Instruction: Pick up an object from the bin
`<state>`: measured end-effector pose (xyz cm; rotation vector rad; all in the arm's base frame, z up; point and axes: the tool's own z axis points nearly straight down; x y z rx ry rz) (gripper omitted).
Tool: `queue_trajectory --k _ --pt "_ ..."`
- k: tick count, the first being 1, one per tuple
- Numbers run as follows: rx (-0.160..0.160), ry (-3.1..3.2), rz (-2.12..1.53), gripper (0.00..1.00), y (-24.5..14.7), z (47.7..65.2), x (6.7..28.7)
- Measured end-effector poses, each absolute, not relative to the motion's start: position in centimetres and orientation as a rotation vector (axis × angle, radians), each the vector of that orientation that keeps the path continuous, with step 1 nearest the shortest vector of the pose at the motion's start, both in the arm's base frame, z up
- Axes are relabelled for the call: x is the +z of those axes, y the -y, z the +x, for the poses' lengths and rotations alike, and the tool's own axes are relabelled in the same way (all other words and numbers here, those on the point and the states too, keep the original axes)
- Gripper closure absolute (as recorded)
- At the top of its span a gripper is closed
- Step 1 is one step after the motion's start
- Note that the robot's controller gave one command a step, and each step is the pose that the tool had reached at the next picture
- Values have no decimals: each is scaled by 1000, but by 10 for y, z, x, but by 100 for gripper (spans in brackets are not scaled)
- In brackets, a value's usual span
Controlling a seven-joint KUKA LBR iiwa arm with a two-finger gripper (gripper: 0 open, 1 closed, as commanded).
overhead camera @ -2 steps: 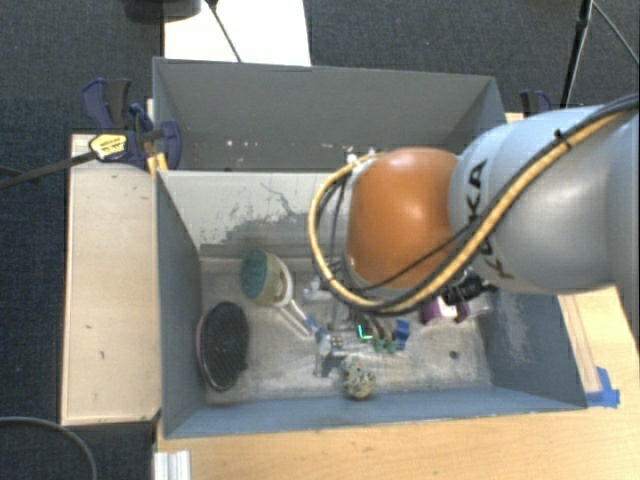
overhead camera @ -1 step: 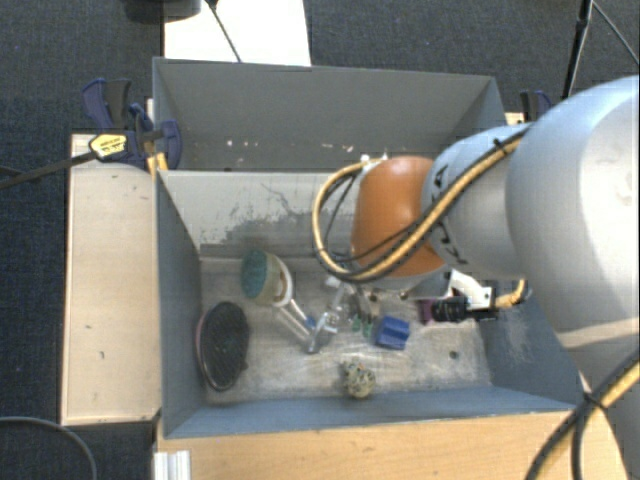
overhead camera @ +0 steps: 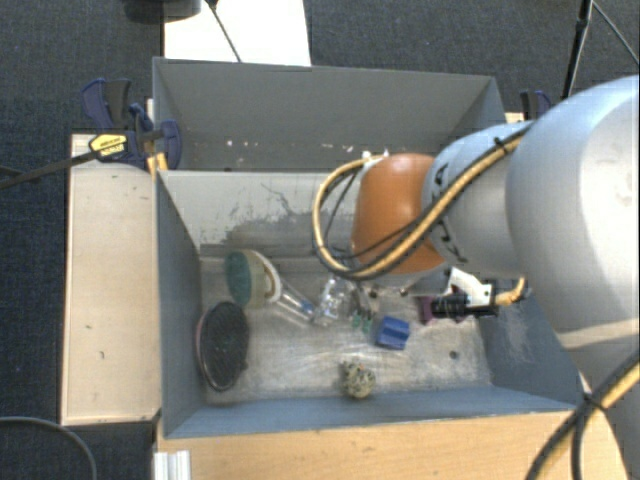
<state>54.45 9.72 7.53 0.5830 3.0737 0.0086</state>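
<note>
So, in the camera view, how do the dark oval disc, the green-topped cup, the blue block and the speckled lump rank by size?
1. dark oval disc
2. green-topped cup
3. blue block and speckled lump: they look about alike, so I do not rank them.

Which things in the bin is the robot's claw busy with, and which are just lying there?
Job: claw; clear plastic piece and small blue block, nearest it.
Lying about: dark oval disc, left; teal round thing; mottled lump, front.
</note>
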Motion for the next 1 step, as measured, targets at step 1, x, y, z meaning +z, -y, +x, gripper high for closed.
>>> queue_trajectory --k 1 --pt "4 -3052 709 100 -75 548 252"
